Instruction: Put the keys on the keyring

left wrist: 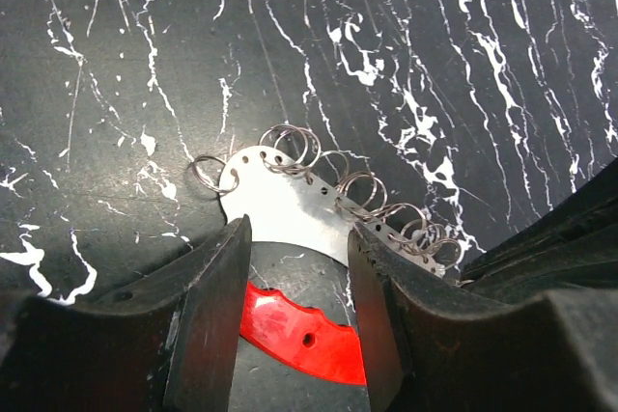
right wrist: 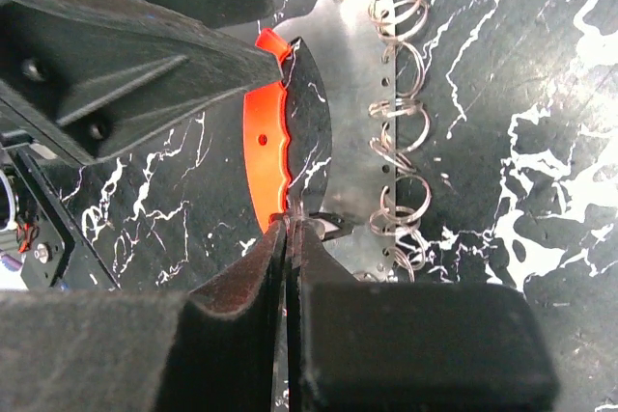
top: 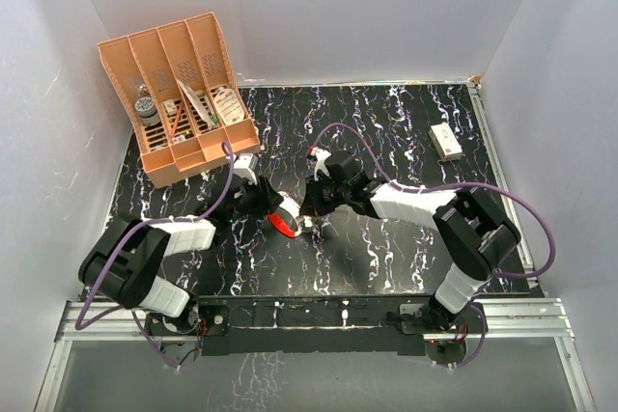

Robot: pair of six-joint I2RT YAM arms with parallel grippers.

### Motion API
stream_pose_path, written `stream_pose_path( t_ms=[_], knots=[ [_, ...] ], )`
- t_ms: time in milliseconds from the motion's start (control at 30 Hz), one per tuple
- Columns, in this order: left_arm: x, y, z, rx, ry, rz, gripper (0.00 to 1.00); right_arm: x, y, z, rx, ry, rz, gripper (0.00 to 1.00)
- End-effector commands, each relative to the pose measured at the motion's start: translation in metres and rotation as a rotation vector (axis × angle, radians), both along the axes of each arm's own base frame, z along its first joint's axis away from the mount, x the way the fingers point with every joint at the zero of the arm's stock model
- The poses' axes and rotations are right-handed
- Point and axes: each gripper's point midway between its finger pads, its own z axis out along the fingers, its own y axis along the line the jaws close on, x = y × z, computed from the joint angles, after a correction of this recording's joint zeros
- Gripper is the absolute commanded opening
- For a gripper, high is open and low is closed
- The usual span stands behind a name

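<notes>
Tiny dark key (right wrist: 326, 226) sits at edge of pale, red-crescent keyring (right wrist: 352, 113).

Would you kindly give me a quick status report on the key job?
Left fingers clamped across keyring. Right fingers shut, pinching keys at the keyring's edge. No obstruction seen.

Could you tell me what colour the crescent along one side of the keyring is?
The crescent is bright red, seen best in the right wrist view.

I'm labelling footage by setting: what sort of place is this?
Probably a lab robot test booth: white walls box in a black marbled table, and the left arm and right arm are bolted to a metal rail at its edge.
</notes>
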Motion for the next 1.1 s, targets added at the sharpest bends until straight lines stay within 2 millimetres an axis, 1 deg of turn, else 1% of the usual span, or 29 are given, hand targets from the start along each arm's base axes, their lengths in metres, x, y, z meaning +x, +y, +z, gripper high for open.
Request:
stream_pose_path(
  t_ms=[0, 300, 467, 500, 567, 800, 867, 900, 1067],
  knots=[
    [0.012, 0.001, 0.003, -0.022, -0.028, 0.017, 0.44, 0.015, 0.011, 0.011, 0.016, -0.036, 0.01, 0.0],
    [0.011, -0.001, -0.013, -0.051, 0.008, 0.002, 0.43, 0.026, 0.015, 0.01, -0.008, -0.033, -0.006, 0.0],
    [0.008, -0.003, -0.016, -0.066, 0.012, -0.009, 0.43, 0.032, 0.017, 0.015, -0.002, -0.044, -0.024, 0.0],
    [0.007, -0.004, -0.016, -0.072, 0.013, -0.011, 0.43, 0.031, 0.017, 0.006, -0.017, -0.028, -0.025, 0.0],
    [0.006, -0.006, -0.017, -0.082, 0.02, -0.02, 0.43, 0.032, 0.017, 0.003, -0.023, -0.021, -0.028, 0.0],
    [-0.001, -0.012, -0.017, -0.129, 0.05, -0.041, 0.42, 0.035, 0.012, 0.007, -0.041, -0.039, -0.042, 0.0],
    [-0.005, -0.012, -0.019, -0.133, 0.064, -0.041, 0.41, 0.034, 0.009, 0.004, -0.054, -0.036, -0.046, 0.0],
    [-0.006, -0.011, -0.019, -0.137, 0.067, -0.04, 0.41, 0.035, 0.008, 0.015, -0.039, -0.058, -0.049, 0.0],
    [-0.017, -0.011, -0.023, -0.155, 0.095, -0.043, 0.4, 0.032, -0.001, 0.024, -0.037, -0.073, -0.059, 0.0]
  ],
)
